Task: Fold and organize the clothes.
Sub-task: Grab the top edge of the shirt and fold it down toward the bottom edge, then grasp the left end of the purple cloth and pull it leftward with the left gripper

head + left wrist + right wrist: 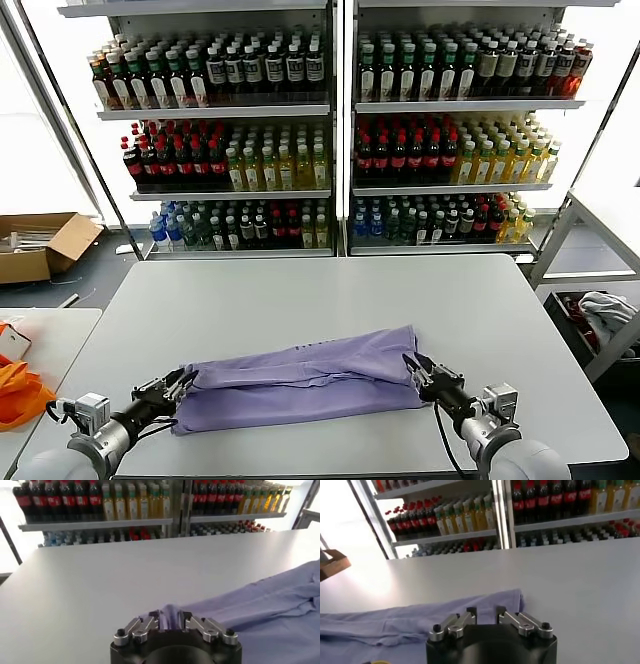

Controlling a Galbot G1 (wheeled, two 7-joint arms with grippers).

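Lavender T-shirt [300,380] lying folded into a long band across the near half of the grey table [300,290], running from the left gripper to the right gripper, the right end sitting slightly farther from the robot than the left. Plain side up; faint dark print marks visible near the middle of the upper fold. Fabric creased lengthwise, edges uneven.

Left gripper [185,381] low over the table at the left end of the shirt. In the left wrist view [170,621], a small raised ridge of purple cloth seen between the fingertips [153,618], fingers set a little apart; cannot tell whether the cloth is pinched or merely lying in the gap.

Right gripper [413,366] low at the right end of the shirt, at the far corner. In the right wrist view [485,613], fingertips [469,613] parted with a visible gap, the shirt's corner [510,602] just ahead of them; contact with the cloth not confirmable.

Behind the table, shelves of bottled drinks [330,130] in red, yellow, green and dark tones. Cardboard box [40,245] on the floor at far left. Orange fabric [18,392] on a side table at the left edge. White-and-grey cloth bundle [605,310] in a bin at the right.
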